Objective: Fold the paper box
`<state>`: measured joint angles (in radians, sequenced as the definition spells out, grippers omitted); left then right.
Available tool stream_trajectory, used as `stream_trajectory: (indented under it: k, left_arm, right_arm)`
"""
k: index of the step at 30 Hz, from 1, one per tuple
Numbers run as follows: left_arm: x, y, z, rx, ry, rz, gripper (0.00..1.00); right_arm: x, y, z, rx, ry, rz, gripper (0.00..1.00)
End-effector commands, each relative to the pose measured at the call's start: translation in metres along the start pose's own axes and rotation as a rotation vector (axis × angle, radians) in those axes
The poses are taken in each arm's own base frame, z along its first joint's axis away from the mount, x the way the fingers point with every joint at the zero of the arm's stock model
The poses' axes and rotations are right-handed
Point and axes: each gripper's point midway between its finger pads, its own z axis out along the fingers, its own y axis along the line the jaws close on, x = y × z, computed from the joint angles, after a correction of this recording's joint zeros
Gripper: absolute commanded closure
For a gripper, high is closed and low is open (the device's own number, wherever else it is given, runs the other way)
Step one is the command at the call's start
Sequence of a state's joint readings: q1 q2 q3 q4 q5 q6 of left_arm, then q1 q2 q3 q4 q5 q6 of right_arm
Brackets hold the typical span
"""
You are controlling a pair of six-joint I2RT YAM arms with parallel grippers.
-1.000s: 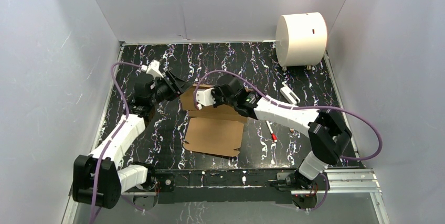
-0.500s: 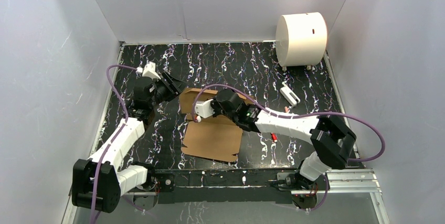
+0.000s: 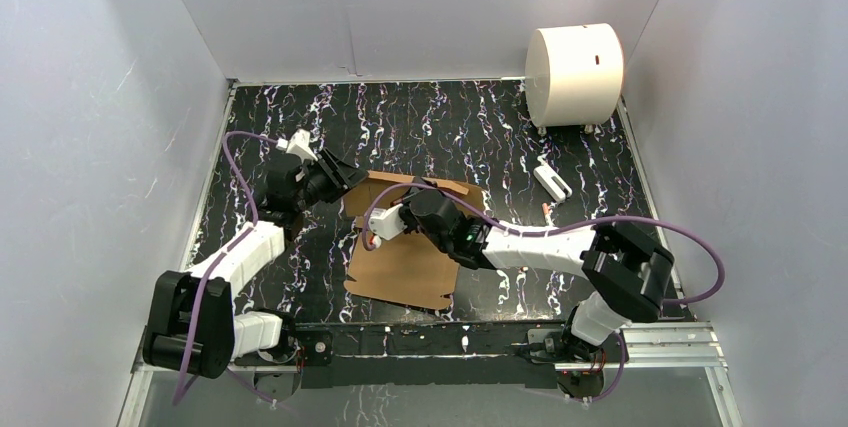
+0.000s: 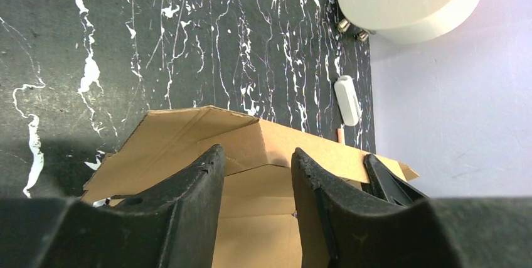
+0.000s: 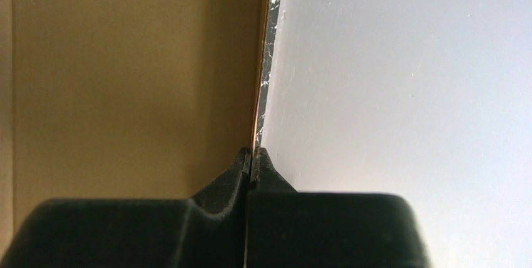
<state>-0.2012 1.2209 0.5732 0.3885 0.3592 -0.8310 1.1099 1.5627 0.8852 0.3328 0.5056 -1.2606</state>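
Observation:
The paper box (image 3: 405,269) is a brown cardboard sheet lying mid-table, its far flap raised. My right gripper (image 3: 383,224) reaches over its far left part and is shut on a thin edge of the cardboard, seen edge-on between the tips in the right wrist view, where the gripper (image 5: 252,153) pinches the box (image 5: 125,80). My left gripper (image 3: 347,174) hovers at the box's far left corner. In the left wrist view this gripper (image 4: 254,158) is open, its fingers (image 4: 194,186) framing the raised flap of the box (image 4: 188,131) just beyond the tips, nothing clamped.
A large white cylinder (image 3: 574,74) stands at the back right corner. A small white object (image 3: 552,180) and a short reddish stick (image 3: 545,209) lie on the black marbled table (image 3: 440,127) right of the box. White walls enclose three sides.
The right gripper has dragged the box's held edge toward the near left, shifting the sheet. The left gripper moved down, its jaws a little narrower.

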Motion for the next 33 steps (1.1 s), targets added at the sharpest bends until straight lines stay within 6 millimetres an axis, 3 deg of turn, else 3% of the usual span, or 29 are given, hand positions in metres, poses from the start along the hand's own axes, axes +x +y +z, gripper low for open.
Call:
stream_trajectory:
  k: [1,10,18,26,33]
  left_arm:
    - [0.001,-0.023,0.0,0.104,-0.005,0.023,0.6]
    - [0.021,-0.035,-0.003,0.167,0.041,0.014,0.63]
    - [0.024,-0.019,-0.023,0.069,0.007,0.019,0.57]
    - [0.015,0.02,-0.051,-0.139,-0.126,0.016,0.48]
    - [0.039,0.05,-0.053,-0.184,-0.109,-0.025,0.45]
  right_arm:
    - [-0.001,-0.015,0.001,0.091,0.017,-0.008,0.97]
    - [-0.004,0.007,-0.003,0.093,0.005,0.008,0.97]
    - [-0.001,0.026,-0.009,0.065,0.011,0.026,0.97]
    - [0.001,0.033,-0.016,0.059,0.019,0.015,0.97]
    - [-0.003,0.029,-0.019,0.059,0.008,0.011,0.97]
